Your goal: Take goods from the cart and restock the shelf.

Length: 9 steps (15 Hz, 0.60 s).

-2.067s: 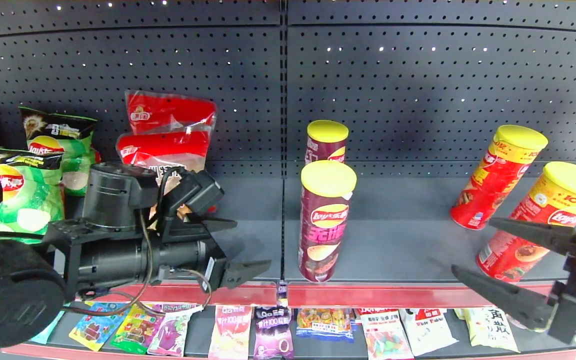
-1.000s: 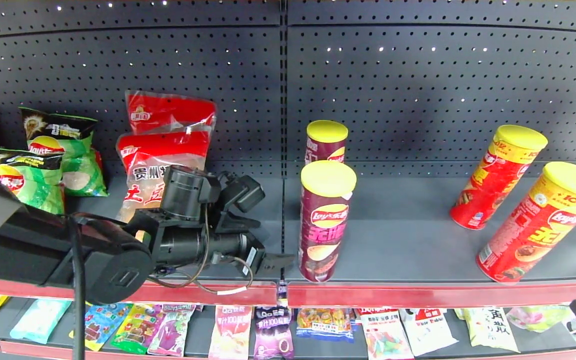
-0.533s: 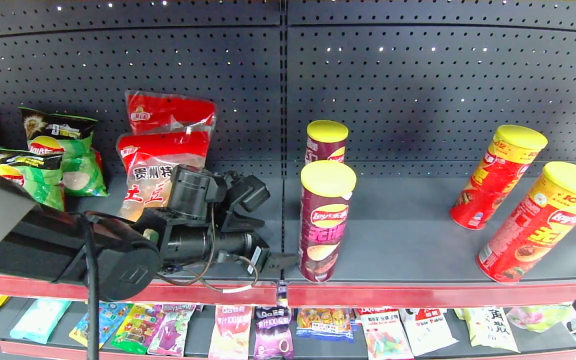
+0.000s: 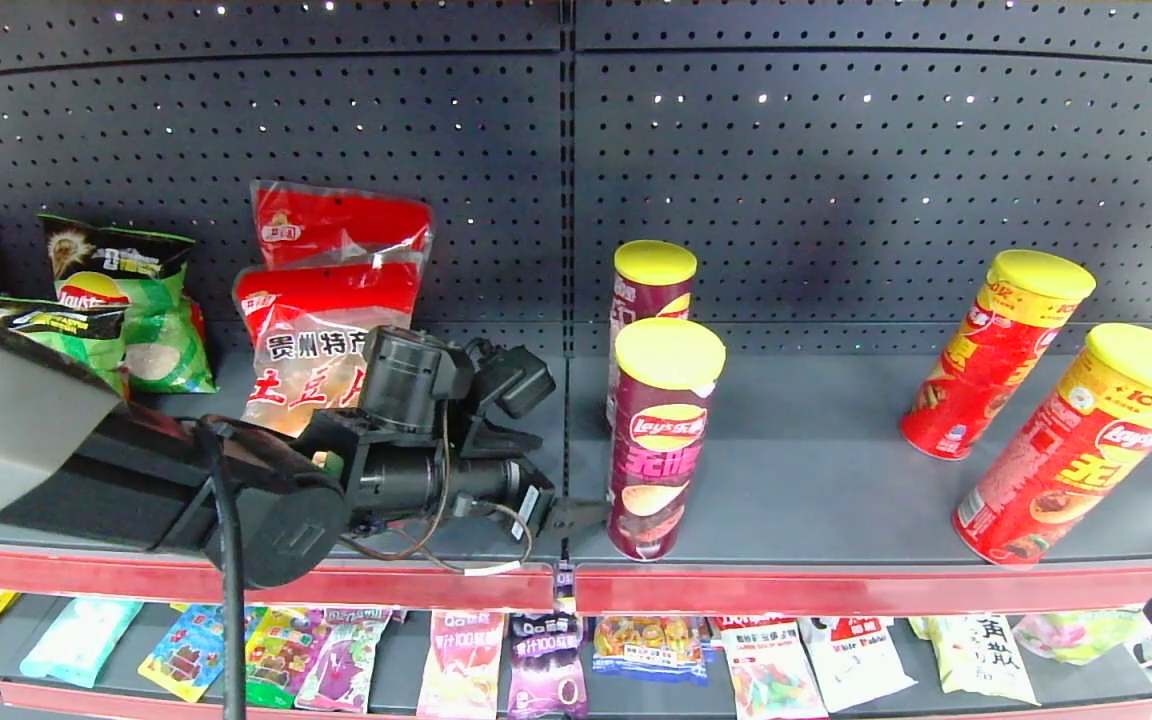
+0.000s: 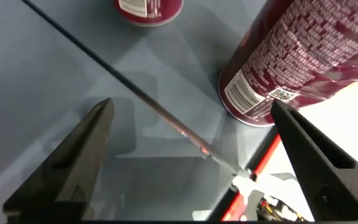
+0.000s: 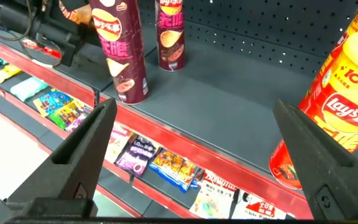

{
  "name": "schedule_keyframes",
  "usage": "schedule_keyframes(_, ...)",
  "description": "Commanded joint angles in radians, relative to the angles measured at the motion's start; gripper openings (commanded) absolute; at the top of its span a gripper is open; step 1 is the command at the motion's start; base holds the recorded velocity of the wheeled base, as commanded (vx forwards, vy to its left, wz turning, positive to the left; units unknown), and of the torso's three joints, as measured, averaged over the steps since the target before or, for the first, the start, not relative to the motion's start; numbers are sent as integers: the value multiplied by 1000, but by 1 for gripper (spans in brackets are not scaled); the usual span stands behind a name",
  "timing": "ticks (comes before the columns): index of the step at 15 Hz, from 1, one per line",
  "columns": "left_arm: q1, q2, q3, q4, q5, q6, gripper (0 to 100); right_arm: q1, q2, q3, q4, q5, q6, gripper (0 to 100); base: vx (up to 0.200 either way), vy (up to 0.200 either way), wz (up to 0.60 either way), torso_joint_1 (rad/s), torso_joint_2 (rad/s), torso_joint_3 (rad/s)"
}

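Our left arm level over the shelf (image 4: 816,480), left end effector (image 5: 191,109) spread, finger perhaps touching the front purple can (image 4: 661,440).

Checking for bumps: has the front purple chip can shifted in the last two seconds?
Yes. The front purple can slid slightly rightward, away from the shelf's centre seam, now offset from the rear purple can.

On the dark perforated-metal shelf (image 4: 816,470), the front purple cardboard chip tube (image 4: 664,440) stands near the front edge. From it:
- rear purple cardboard tube (image 4: 651,275): 12 o'clock, close behind
- left gripper (image 5: 188,118): 9 o'clock, just beside
- red plastic snack bags (image 4: 321,320): 10 o'clock
- near red cardboard tube (image 4: 1086,440): 3 o'clock, well apart
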Motion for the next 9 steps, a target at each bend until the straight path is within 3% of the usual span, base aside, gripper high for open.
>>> schedule_keyframes(1,0,11,-6,0,0,0,100,0,5,0,0,1,0,100,0,0,0,0,0,0)
schedule_keyframes(9,3,0,6,-2,2,0,100,0,10,3,0,2,0,100,0,0,0,0,0,0)
